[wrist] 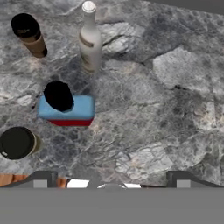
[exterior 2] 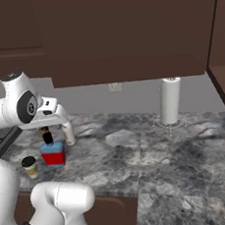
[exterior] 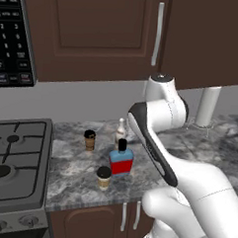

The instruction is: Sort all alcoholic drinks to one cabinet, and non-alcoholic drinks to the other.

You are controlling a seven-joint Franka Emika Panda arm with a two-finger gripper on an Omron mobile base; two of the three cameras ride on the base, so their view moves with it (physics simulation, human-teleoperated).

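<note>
Up above the table (wrist: 175, 87), the hand (wrist: 111, 177) is spread wide open, its two dark fingertips (wrist: 42, 178) far apart, holding and touching nothing. It looks straight down on the marbled grey surface from well above. In the right base view the hand (exterior 2: 53, 116) is carried out level from the arm's white wrist, over the drinks, while the arm rises from the base and folds forward at the elbow.

Below it, off to its left in the hand view, stands the squat blue bottle (wrist: 66, 108) with its red label and black cap. Beyond that is the slim pale bottle (wrist: 89, 39) with a white cap, upright. One tan cup (wrist: 29, 35) with a black lid stands near the pale bottle; the other cup (wrist: 17, 143) is by the table's front edge, close to the blue bottle. All four stand apart. Overhead, the dark brown wall cabinet (exterior: 95, 35) with a slim silver handle (exterior: 157, 34) is closed.
</note>
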